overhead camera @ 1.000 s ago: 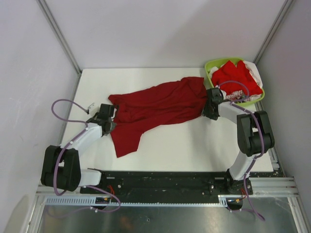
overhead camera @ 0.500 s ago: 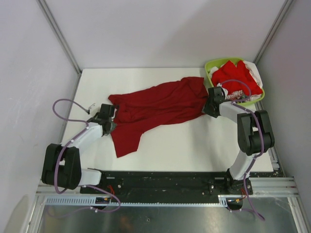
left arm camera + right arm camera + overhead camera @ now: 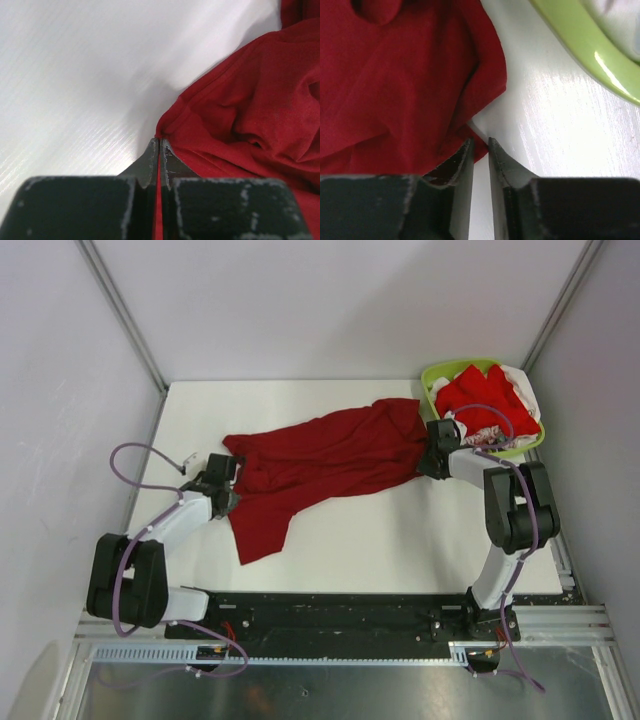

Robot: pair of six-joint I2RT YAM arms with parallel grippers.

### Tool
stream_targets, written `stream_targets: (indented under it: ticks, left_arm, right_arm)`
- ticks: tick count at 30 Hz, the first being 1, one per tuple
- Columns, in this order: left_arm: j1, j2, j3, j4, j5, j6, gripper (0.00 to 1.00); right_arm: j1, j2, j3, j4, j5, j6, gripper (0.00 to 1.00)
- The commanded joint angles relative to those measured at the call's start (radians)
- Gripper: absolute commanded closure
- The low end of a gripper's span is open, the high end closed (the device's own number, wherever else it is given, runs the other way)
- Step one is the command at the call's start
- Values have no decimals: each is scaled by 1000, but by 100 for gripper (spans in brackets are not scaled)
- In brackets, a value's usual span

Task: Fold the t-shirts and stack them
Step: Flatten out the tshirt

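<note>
The right gripper (image 3: 480,142) has narrowed to a slim gap over the crimson shirt (image 3: 330,455)'s corner beside the basket (image 3: 440,375), while the left gripper (image 3: 159,145) pinches the end farthest from it, probably readying a flattening stretch.

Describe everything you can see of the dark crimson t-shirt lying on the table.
The crimson t-shirt is plain, soft-looking cloth, unfolded and rumpled, stretched slantwise across the white table, with a flap trailing toward the near edge at its left end. The left gripper is shut on its left hem. The right gripper, jaws narrowly apart, sits at its right edge. That end stops beside the lime-green basket, with bare table between them.
</note>
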Motion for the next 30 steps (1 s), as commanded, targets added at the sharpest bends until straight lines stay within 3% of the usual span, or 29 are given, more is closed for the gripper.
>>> stream_targets:
  ticks: [1,4,6,18,30]
  left_arm:
    - [11,2,41,-5,-10,12,100]
    - [11,3,40,-5,-7,12,100]
    - [10,0,41,-6,-5,15,100]
    - [10,-207,71,-61,-5,138,100]
    - [10,-547,214,-270,25,304,100]
  right_arm:
    - [16,28,20,-14,39,9,83]
    - [26,23,20,-31,56,9,97]
    - [29,9,20,-45,66,8,99]
    - [19,-354,38,-228,125,19,100]
    - [20,-802,173,-486,153,32,100]
